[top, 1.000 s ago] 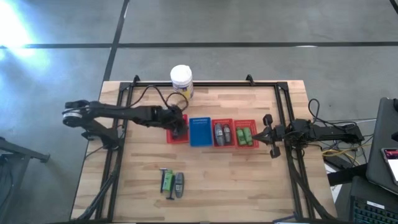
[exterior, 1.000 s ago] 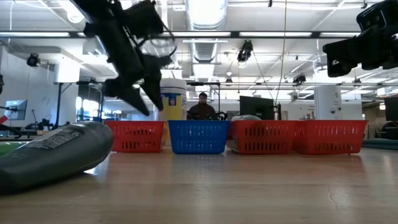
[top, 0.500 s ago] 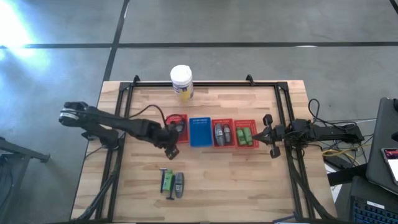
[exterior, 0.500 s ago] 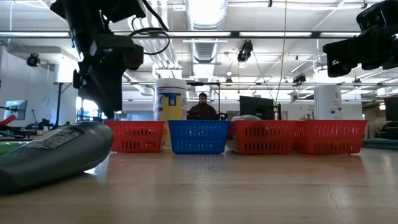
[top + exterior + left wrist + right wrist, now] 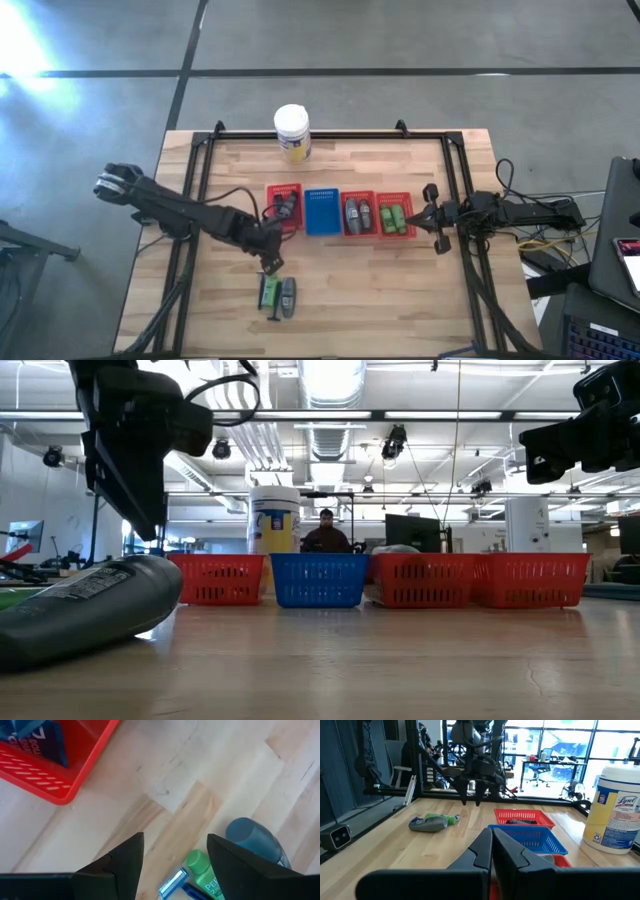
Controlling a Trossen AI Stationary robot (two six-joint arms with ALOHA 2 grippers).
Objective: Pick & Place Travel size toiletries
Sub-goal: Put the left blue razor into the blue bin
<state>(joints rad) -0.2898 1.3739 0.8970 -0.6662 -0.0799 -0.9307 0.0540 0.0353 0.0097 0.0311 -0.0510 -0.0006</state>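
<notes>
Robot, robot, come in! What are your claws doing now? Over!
Left gripper open, above the loose tubes. Right gripper shut, parked by the baskets. Nothing in the way.

four baskets are sitting in a row across the middle of the table (image 5: 400, 290), touching side by side: first basket (image 5: 284, 207), second basket (image 5: 322, 211), third basket (image 5: 359, 215), fourth basket (image 5: 396, 218). a jar (image 5: 292, 132) is standing behind them at the far edge. four toiletries (image 5: 277, 293) are lying together nearer the front. the left end effector (image 5: 270, 265) is hanging between them and the first basket. the right end effector (image 5: 432, 217) is waiting just beside the fourth basket.
</notes>
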